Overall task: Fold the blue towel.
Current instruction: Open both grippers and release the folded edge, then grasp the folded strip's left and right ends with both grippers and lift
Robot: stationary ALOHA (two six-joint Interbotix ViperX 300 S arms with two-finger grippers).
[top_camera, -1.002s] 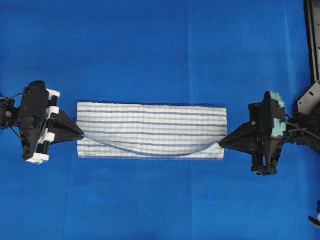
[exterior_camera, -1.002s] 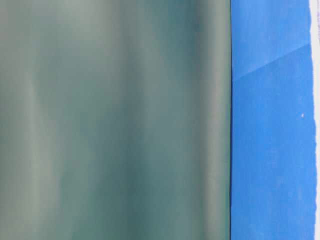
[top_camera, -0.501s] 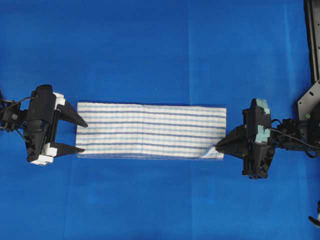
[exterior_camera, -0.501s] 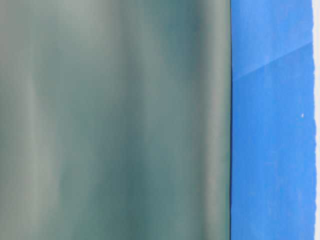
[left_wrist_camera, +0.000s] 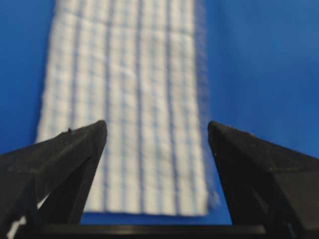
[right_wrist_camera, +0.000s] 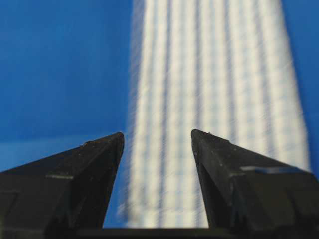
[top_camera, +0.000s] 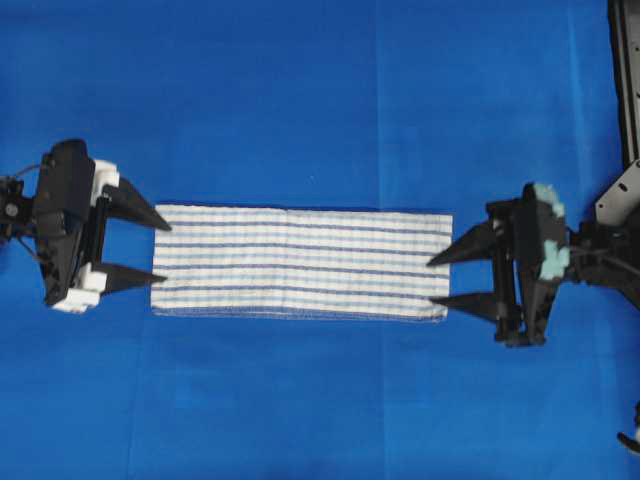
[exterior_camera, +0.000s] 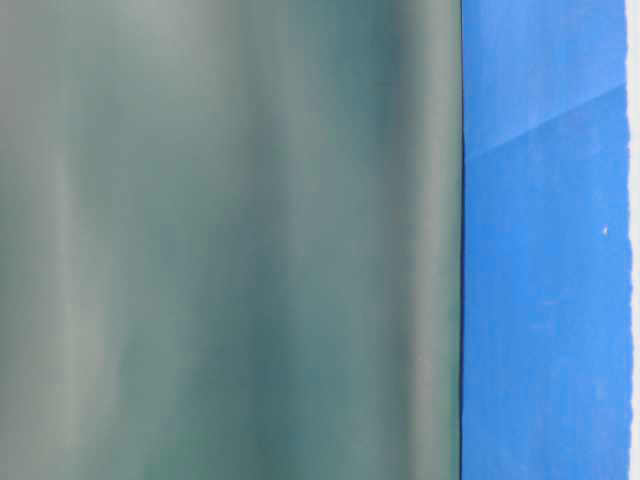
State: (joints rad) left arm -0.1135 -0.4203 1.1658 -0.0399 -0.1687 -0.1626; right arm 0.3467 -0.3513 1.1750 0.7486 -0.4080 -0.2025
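Left end effector (top_camera: 160, 252) and right end effector (top_camera: 437, 279) gape wide (empty) at opposite ends of the flat blue-striped towel (top_camera: 300, 262).

Blue-striped towel (top_camera: 300, 262) woven cloth w/ rough matt weave, table cover (top_camera: 300, 100) smooth matt fabric

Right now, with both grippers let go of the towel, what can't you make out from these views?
- Table-level view: a blurred grey-green surface fills most of it; towel and grippers not shown.
- Left wrist view: one left gripper finger covers the towel's near-left corner.
- Right wrist view: towel is blurred.
- Overhead: towel layer count unreadable.
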